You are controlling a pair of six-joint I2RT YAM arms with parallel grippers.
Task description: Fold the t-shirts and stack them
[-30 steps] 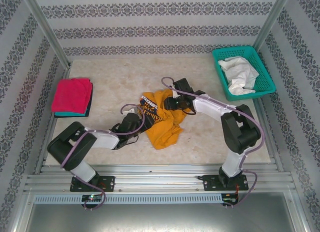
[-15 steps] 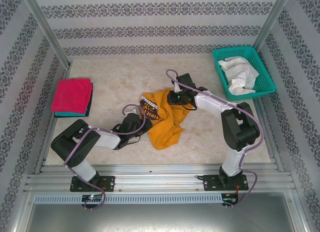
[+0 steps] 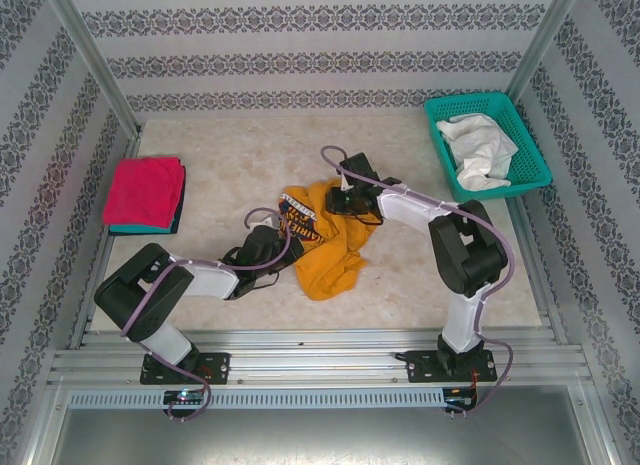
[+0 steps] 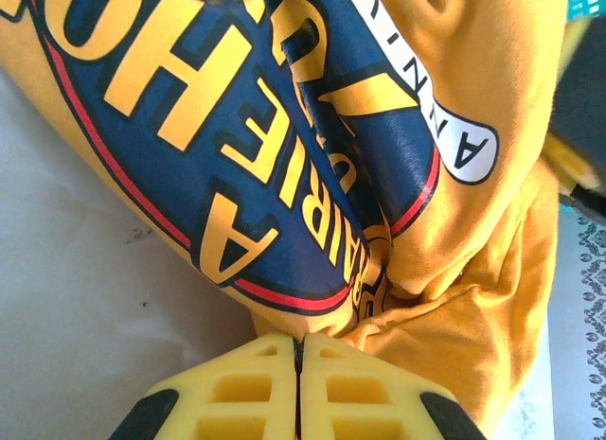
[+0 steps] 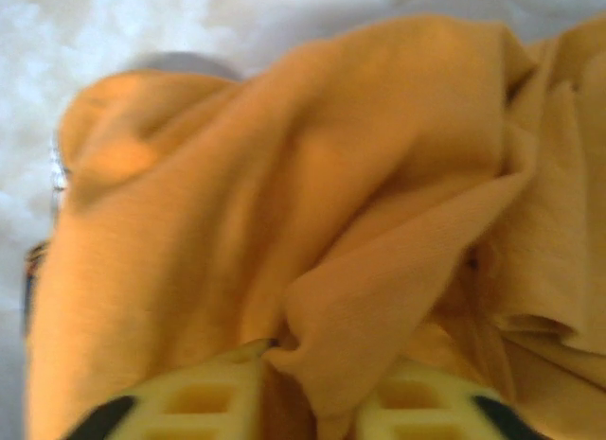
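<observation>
Partly, orange tee [image 5: 312, 222] hides R end effector [image 5: 322, 366].

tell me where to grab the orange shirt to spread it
I'd pinch the shirt at its left edge beside the logo, coming low from the left, and its raised far fold from the right. It lies bunched, so those spots give free cloth and sit far enough apart to pull it open.

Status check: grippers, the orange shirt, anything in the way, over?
Left gripper shut at edge of orange t-shirt, hold unclear. Right gripper closing on a fold of it. Shirt bunched, unfolded. Nothing in the way.
</observation>
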